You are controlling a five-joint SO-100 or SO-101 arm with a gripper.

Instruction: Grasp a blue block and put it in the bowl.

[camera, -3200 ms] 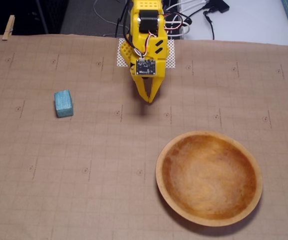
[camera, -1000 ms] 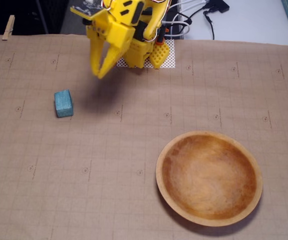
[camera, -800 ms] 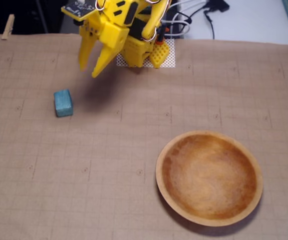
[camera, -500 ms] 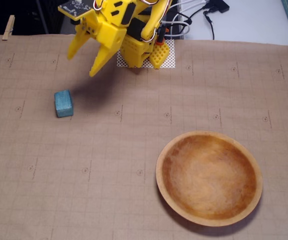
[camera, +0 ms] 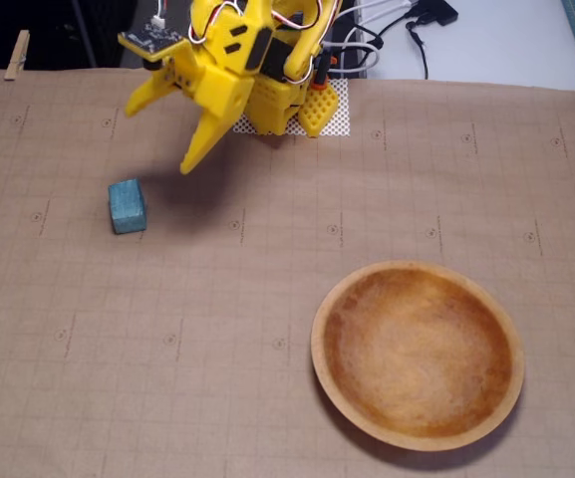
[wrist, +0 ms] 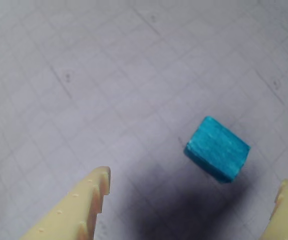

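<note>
Your bowl (camera: pixel 418 356) sits at 5 o'clock in the fixed view; the wrist view misses it. Gripper (camera: pixel 162 132), fingers spread wide, hangs at 11. Block (camera: pixel 127 206) lies on paper at 9, untouched.

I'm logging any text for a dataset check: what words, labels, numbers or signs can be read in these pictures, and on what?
None can be read.
Paper mat: printed grid with small round marks at crossings, too small to read as text.
Circuit board on the gripper: any markings too small and blurred.
Blue block: no text.
Bowl: no text.
</note>
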